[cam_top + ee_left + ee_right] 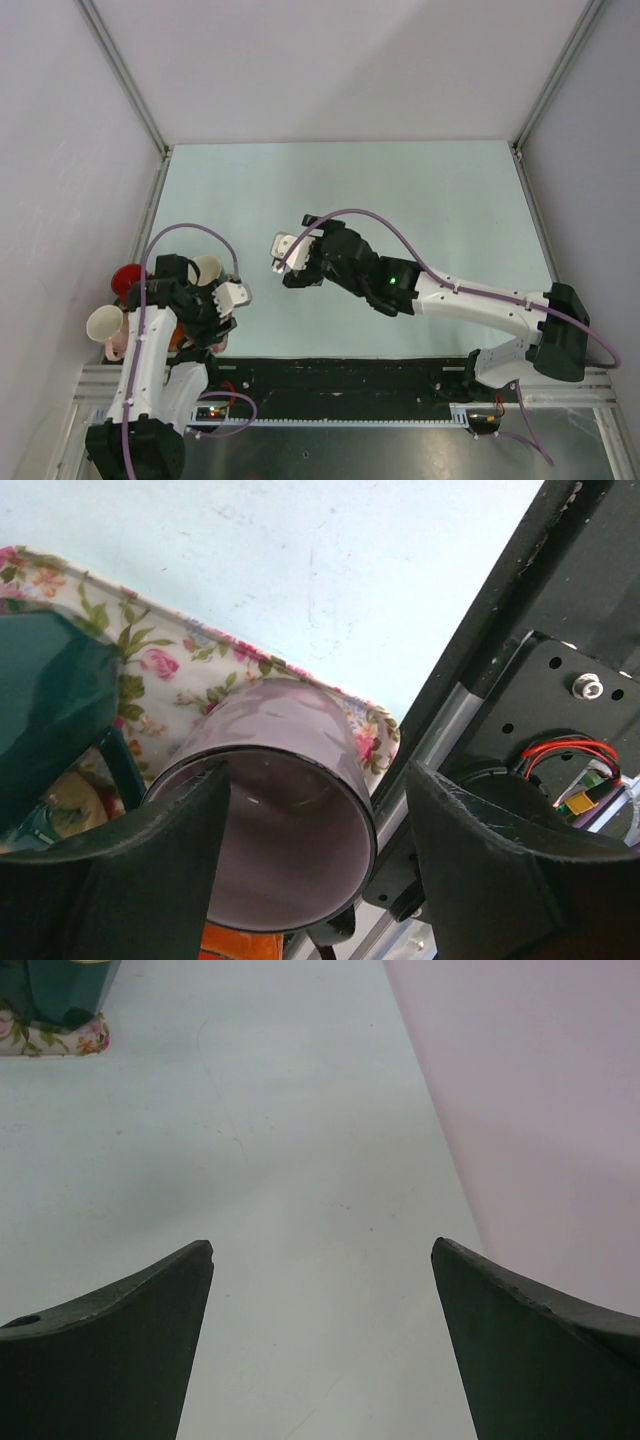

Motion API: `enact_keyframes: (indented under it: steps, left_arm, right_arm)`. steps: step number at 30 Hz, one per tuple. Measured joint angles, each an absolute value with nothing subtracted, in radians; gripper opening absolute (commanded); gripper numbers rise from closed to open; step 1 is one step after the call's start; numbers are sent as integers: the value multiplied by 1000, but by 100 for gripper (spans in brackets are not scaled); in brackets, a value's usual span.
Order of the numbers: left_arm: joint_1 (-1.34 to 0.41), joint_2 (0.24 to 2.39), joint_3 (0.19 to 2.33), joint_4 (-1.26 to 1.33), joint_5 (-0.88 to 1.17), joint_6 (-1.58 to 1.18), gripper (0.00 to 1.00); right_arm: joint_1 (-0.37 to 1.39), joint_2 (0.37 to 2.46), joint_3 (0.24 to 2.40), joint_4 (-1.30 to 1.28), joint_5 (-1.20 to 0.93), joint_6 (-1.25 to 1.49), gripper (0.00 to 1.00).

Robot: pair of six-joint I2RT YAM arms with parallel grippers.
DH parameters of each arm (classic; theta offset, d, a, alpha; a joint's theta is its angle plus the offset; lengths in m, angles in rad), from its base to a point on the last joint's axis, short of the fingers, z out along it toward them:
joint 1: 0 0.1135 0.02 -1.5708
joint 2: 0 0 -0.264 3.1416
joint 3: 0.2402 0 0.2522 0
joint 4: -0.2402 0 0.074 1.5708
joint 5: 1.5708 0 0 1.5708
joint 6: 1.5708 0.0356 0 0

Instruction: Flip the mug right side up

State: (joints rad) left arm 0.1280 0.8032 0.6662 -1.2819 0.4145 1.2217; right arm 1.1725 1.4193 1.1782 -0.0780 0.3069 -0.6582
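A mauve mug (285, 725) stands upright on a floral tray (150, 645), its open mouth facing the left wrist camera. My left gripper (320, 780) is open. Its left finger (150, 865) sits at or just inside the mug's mouth, and its right finger (500, 870) is outside, well apart from the wall. In the top view the left gripper (222, 305) is at the lower left, and the mauve mug is hidden under the arm. My right gripper (283, 258) is open and empty over bare table, as the right wrist view (322, 1245) also shows.
A dark green mug (50, 690) stands on the tray left of the mauve mug; it also shows in the right wrist view (60, 990). A red mug (125, 278) and two cream cups (207, 268) (103, 322) crowd the left arm. The black base rail (560, 680) lies just in front of the tray.
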Motion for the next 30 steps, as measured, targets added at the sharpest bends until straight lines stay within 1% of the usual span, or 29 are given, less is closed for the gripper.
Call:
enact_keyframes:
  steps: [8, 12, 16, 19, 23, 27, 30]
  left_arm:
    - [133, 690, 734, -1325, 403, 1200, 82]
    - [133, 640, 835, -1345, 440, 1132, 85]
    - [133, 612, 922, -1331, 476, 976, 89]
    - [133, 559, 923, -1249, 455, 830, 92]
    - [134, 435, 846, -1062, 347, 638, 98]
    - [134, 339, 697, -819, 226, 459, 100]
    - [134, 304, 572, -634, 167, 336, 100]
  right_arm:
    - [1121, 1414, 1178, -88, 295, -564, 96]
    - [1014, 1390, 1177, -117, 277, -415, 99]
    - [864, 1347, 1171, -181, 300, -237, 99]
    - [753, 1272, 1121, -220, 332, -113, 99]
    - [587, 1074, 946, -257, 363, 52, 99]
    - [460, 875, 757, -259, 406, 142, 99]
    - [431, 746, 606, -221, 476, 184, 99]
